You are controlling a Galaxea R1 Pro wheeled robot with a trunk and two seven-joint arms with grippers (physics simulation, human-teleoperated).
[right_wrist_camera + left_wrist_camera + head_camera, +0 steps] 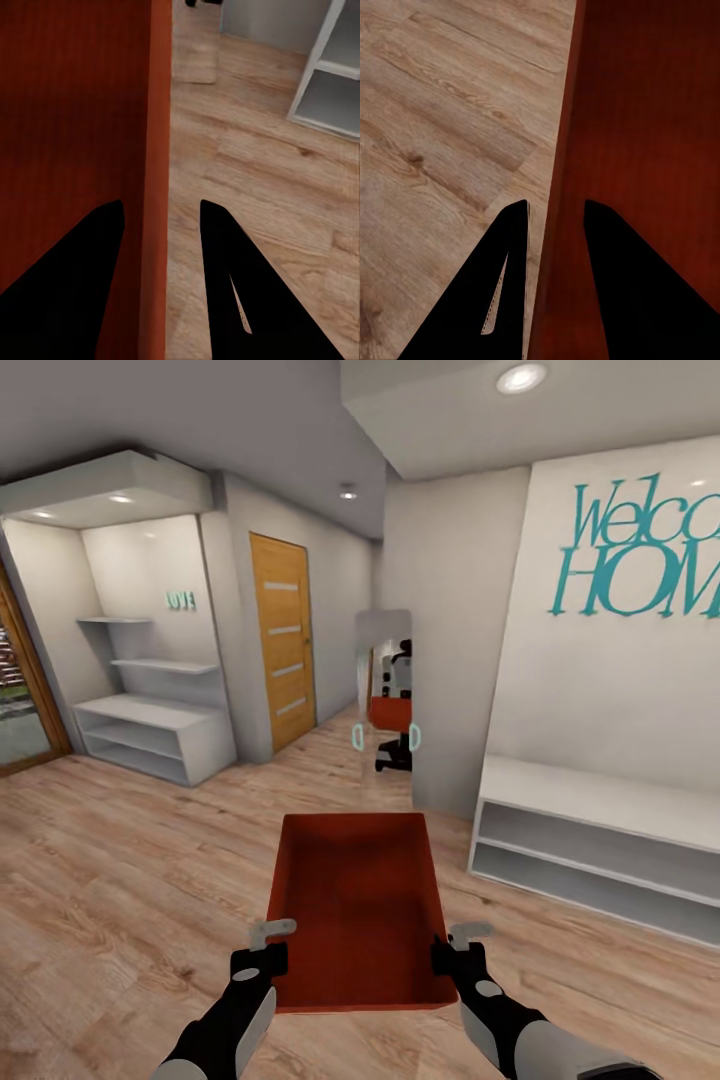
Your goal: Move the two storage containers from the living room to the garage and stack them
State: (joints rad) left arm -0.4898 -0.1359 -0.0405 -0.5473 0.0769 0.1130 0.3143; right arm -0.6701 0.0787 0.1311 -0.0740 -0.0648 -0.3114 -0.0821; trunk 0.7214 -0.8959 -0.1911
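Hanging in front of the robot above the light wood plank floor, one orange-red rectangular topless plastic bin is carried level between the two arms, its long sides running away from the head camera. The left gripper is clamped on the bin's left wall near the closest corner, and in the left wrist view one black finger is seen outside the ribbed wall and the other inside it. The right gripper is closed the same way over the right wall, which is seen in the right wrist view pinched between the two dark fingers. Ahead, a tall frameless mirror against the pale wall reflects the robot and the bin. An orange wooden door with four glass slits is set in the wall to the left, beside white open shelving. A low white bench shelf stands at the right beneath teal wall lettering.
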